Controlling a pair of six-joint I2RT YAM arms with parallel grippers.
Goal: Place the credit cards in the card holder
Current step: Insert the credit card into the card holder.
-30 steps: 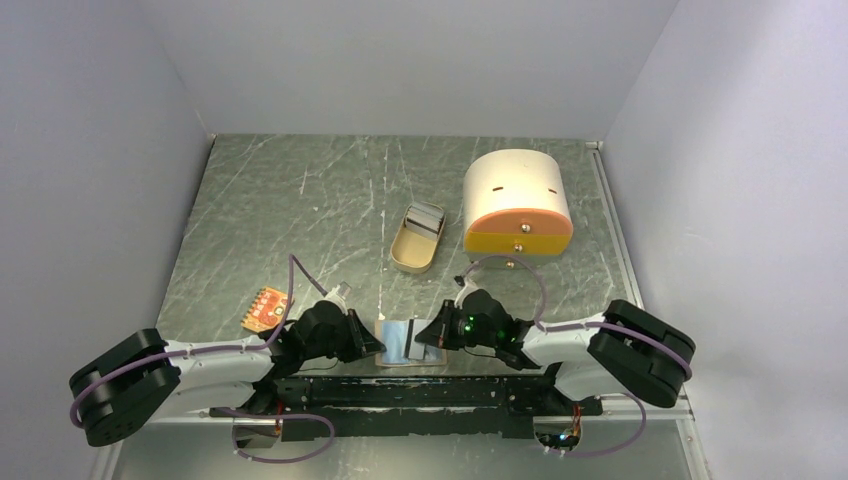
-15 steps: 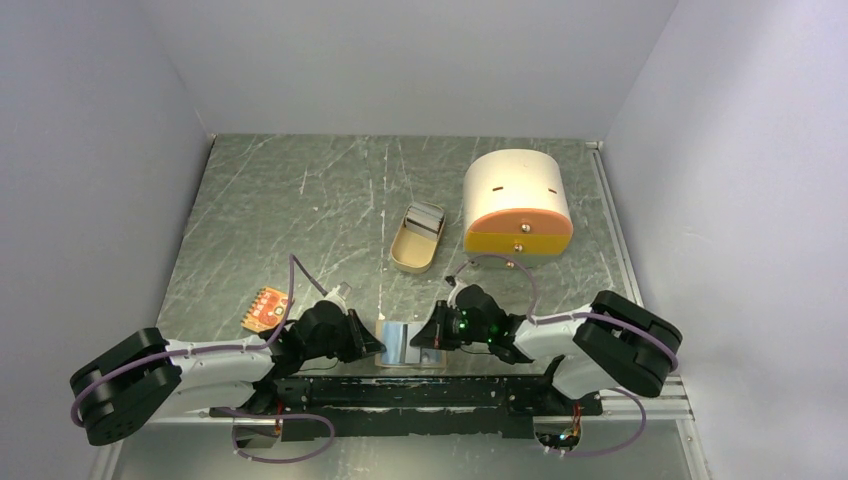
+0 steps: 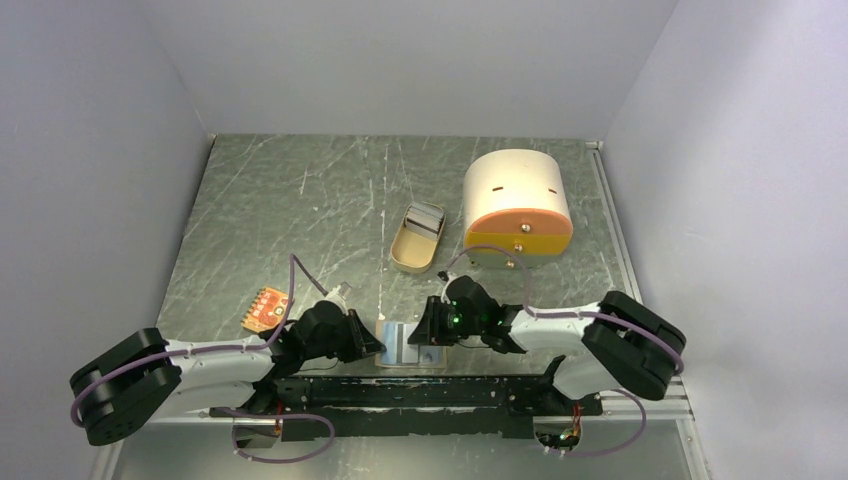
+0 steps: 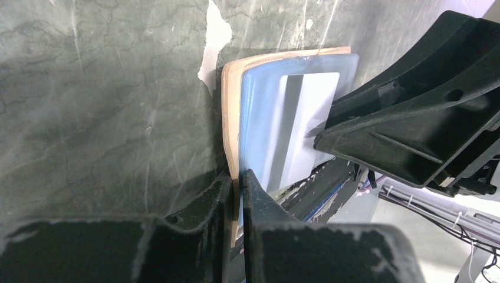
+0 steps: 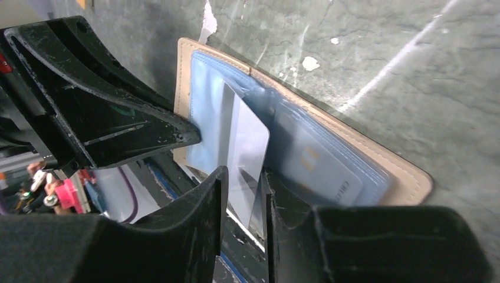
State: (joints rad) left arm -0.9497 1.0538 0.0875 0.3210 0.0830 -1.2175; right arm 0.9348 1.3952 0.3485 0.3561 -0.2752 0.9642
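1. The right gripper (image 5: 242,177) had just parted its jaws a little. The whitish card (image 5: 246,138) stood between them, apparently no longer clamped, and its far end seemed tucked into a blue sleeve (image 5: 206,76) of the card holder (image 5: 407,177). I judged this card nearly seated.
2. The left gripper (image 4: 236,177) was clamped on the holder's beige edge, at the near edge of the table (image 3: 300,200).
3. Against 1 second earlier, the right gripper had advanced left over the holder and relaxed from fully closed.

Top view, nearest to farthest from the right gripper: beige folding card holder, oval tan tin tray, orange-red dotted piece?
1. beige folding card holder, at the right gripper.
2. oval tan tin tray, farther back.
3. orange-red dotted piece, far left.
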